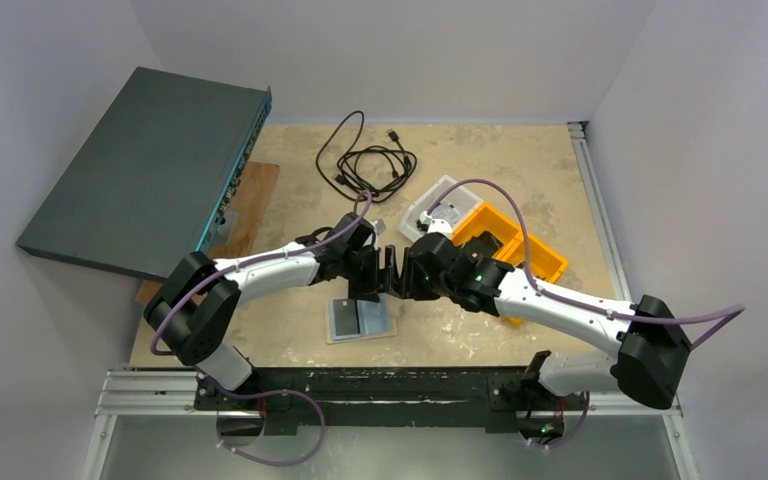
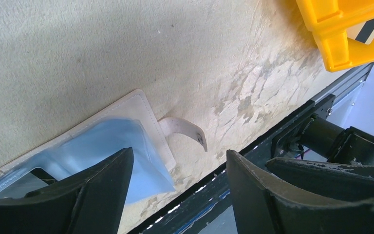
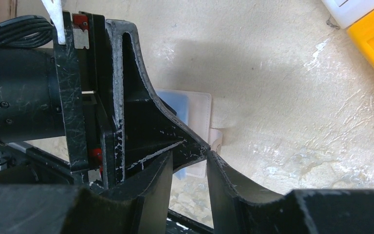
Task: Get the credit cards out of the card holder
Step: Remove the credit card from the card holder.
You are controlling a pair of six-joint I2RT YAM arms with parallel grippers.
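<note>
Down at the near edge, a black rail [image 1: 380, 385] carries both arm bases. Just past it, the card holder [image 1: 358, 320] lies opened flat on the scuffed beige table [image 1: 550, 170], blue-grey inside up, its closure tab [image 2: 185, 129] curling off one edge. Over it the two grippers meet nose to nose. The left gripper [image 2: 177, 156] hangs with jaws spread wide and nothing between them. The right gripper [image 3: 190, 161] shows only a narrow gap, nothing gripped, its tips right by a left finger [image 3: 165, 131]. Further out on the right sits the orange bin [image 1: 520, 250], with a white tray [image 1: 438, 205] just beside it. Beyond lies a tangled black cable [image 1: 365, 160]. Far left, a dark grey flat box [image 1: 150, 170] tilts against the pale wall [image 1: 400, 50].
</note>
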